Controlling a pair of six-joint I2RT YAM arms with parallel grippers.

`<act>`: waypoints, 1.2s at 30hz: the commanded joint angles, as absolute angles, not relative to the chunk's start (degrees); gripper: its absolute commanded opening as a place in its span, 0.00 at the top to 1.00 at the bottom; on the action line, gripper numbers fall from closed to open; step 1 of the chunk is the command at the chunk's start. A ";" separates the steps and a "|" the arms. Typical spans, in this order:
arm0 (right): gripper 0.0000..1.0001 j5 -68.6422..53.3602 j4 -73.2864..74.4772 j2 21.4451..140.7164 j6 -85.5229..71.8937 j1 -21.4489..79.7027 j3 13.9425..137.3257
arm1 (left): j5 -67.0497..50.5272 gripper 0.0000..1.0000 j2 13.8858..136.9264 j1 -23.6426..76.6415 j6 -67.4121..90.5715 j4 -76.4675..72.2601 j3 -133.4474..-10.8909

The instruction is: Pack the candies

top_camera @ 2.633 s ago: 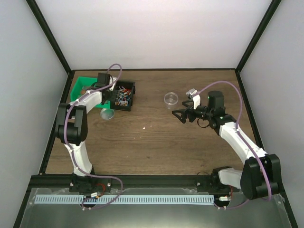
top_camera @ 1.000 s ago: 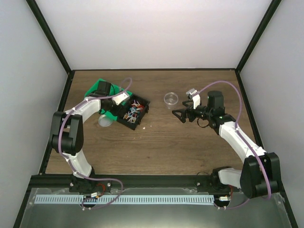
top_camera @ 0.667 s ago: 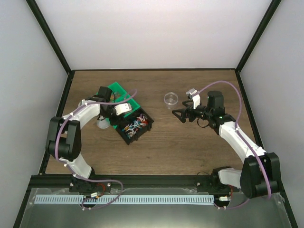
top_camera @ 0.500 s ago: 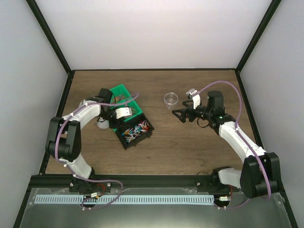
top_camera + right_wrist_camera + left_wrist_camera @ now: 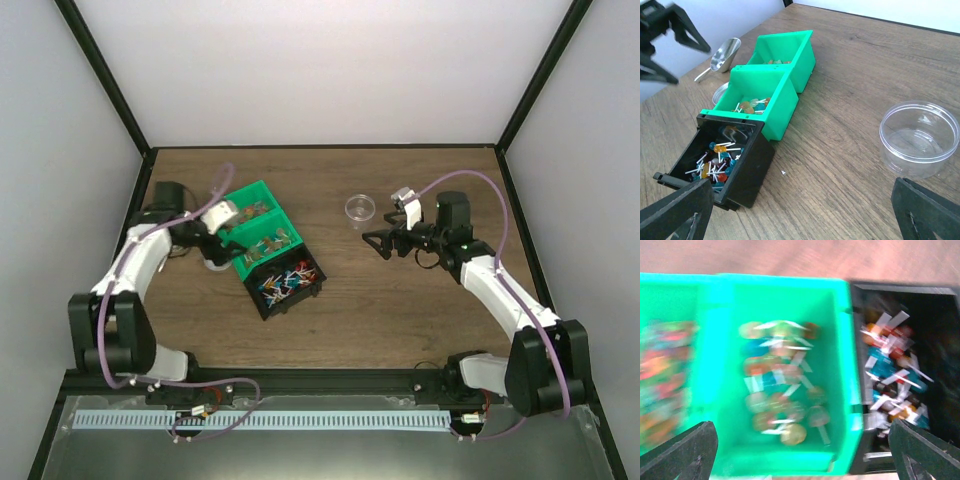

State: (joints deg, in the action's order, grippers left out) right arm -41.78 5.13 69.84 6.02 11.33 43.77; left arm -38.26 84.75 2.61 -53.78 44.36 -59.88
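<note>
**A:** Where are the candies, and where is the claw?

**B:** The candies [image 5: 715,161] are small lollipops with red, blue and orange heads on white sticks. They lie heaped in a black bin [image 5: 751,172] at the near end of a slanted row of three bins on the wooden table [image 5: 400,310]. The left gripper [image 5: 801,430] sits at the left side of that row, its jaws spread wide with nothing between them. Its own view is blurred. There a green bin lies straight ahead between the fingers, and the black bin is off by the right finger.

**A:** What has changed?

**B:** Half a second ago the left gripper was down on the green bins [image 5: 784,106] with its jaws narrower. Since then it has let go and the arm has drawn back to the left. Over the last few seconds the row was swung round from the far left, so the black bin now lies nearer the table's middle. The right gripper [image 5: 376,244] has not moved.

**A:** What else is around, and what is in the way?

**B:** The middle green bin, holding duller pieces, stands between the left gripper and the candies. A metal scoop [image 5: 724,53] and a small clear round piece [image 5: 720,93] lie just left of the green bins. The right gripper hangs open and holds nothing, well apart from the black bin. A clear round container [image 5: 919,136] sits near it, just beyond its fingers.
</note>
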 commanded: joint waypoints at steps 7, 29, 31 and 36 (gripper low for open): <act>0.00 -46.49 6.57 73.69 8.74 13.23 50.71 | -31.41 0.04 77.27 -16.46 -37.37 31.84 -50.53; 0.00 -27.54 15.54 80.94 18.06 13.19 55.35 | -3.72 0.01 75.30 -16.18 -35.02 24.90 -48.32; 0.00 -27.24 16.39 80.90 18.29 12.95 55.69 | -3.01 0.01 75.34 -16.22 -35.89 25.80 -48.75; 0.00 -27.40 15.79 81.39 18.55 11.52 54.14 | -6.20 0.00 75.35 -16.63 -37.75 28.27 -48.75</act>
State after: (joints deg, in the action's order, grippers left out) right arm -28.97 15.11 81.80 17.15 12.69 53.63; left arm -5.19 76.12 -16.40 -35.42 26.74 -48.47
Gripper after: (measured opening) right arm 0.998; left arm 0.999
